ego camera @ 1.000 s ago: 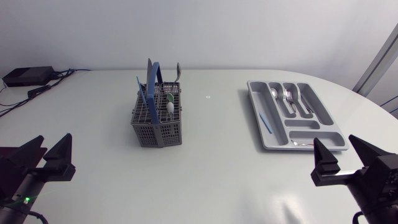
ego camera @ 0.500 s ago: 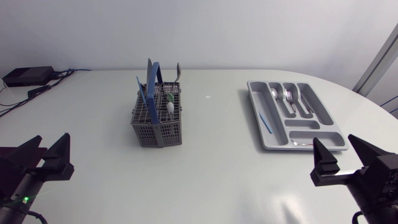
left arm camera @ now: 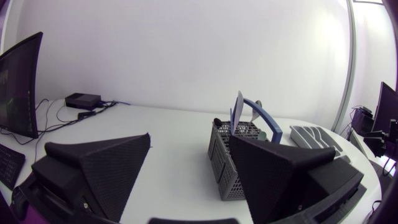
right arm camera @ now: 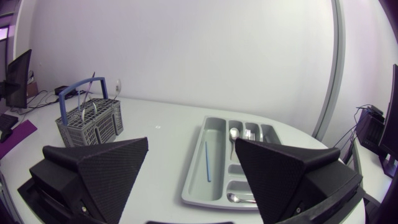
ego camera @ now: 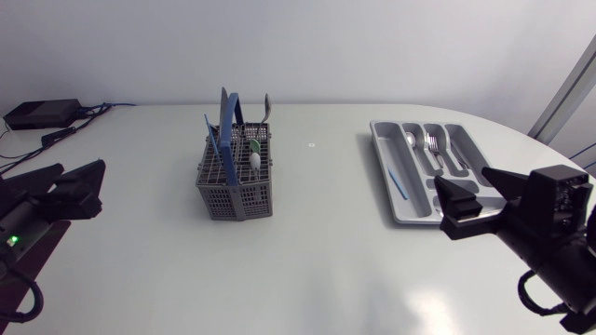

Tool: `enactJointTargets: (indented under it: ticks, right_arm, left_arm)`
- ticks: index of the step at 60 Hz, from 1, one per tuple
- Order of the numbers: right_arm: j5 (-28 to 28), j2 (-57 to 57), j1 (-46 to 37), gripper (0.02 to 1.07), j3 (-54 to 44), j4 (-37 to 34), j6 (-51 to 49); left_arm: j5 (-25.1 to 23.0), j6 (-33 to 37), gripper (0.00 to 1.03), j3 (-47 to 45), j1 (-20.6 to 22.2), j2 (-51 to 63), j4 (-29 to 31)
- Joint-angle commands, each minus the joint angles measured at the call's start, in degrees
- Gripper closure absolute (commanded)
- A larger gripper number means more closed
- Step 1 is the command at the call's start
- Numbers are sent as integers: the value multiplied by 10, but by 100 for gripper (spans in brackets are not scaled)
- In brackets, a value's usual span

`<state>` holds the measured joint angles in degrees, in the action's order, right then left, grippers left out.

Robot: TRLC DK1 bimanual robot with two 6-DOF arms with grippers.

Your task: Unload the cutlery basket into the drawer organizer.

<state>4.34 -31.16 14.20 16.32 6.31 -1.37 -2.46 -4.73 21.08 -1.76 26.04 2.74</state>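
Plainly, the cutlery basket (ego camera: 236,181) stood left of centre, its cutlery (ego camera: 253,161) upright, nearer the left gripper (ego camera: 82,167), whose fingers gaped empty; the right gripper (ego camera: 460,177), likewise spread, hung by the drawer organizer (ego camera: 384,149).

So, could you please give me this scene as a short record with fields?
basket: grey, upright, left of centre, cutlery standing inside
organizer: grey tray, right side, holding a spoon, forks and a thin blue stick
left gripper: open, empty, away from the basket
right gripper: open, empty, close to the organizer
progress: basket not yet emptied
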Motion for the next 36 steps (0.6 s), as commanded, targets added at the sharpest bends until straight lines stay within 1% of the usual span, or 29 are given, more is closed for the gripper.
enactJointTargets:
  ticks: [1, 5, 10, 14, 19, 23, 25, 27, 28, 32, 36]
  right_arm:
    - [6, -42, 21, 7, 31, 12, 32]
    - [16, -72, 48, 7, 50, 5, 36]
    - [56, -111, 109, 7, 80, -16, 33]
    - [88, -145, 156, 7, 106, -35, 20]
    - [110, -178, 190, 7, 125, -45, 14]
    - [116, -205, 203, 7, 140, -52, 15]
    - [117, -213, 208, 7, 144, -54, 15]
    - [118, -219, 213, 7, 147, -54, 15]
    - [119, -222, 216, 7, 149, -56, 16]
    - [122, -230, 225, 7, 155, -66, 20]
    - [122, -238, 236, 7, 167, -86, 21]
  left_arm:
    - [4, -8, 11, 39, 5, 41, 9]
    - [5, -7, 12, 64, 5, 74, 27]
    - [5, -7, 12, 111, 11, 139, 80]
    - [6, -1, 12, 151, 14, 216, 126]
    - [7, 24, 12, 178, 17, 275, 139]
    - [10, 75, 12, 205, 23, 332, 154]
    - [29, 97, 12, 212, 32, 350, 152]
    - [60, 126, 11, 222, 44, 375, 150]
    - [63, 133, 11, 227, 47, 385, 150]
    - [64, 171, 8, 244, 47, 423, 155]
    - [63, 180, 8, 268, 49, 480, 155]
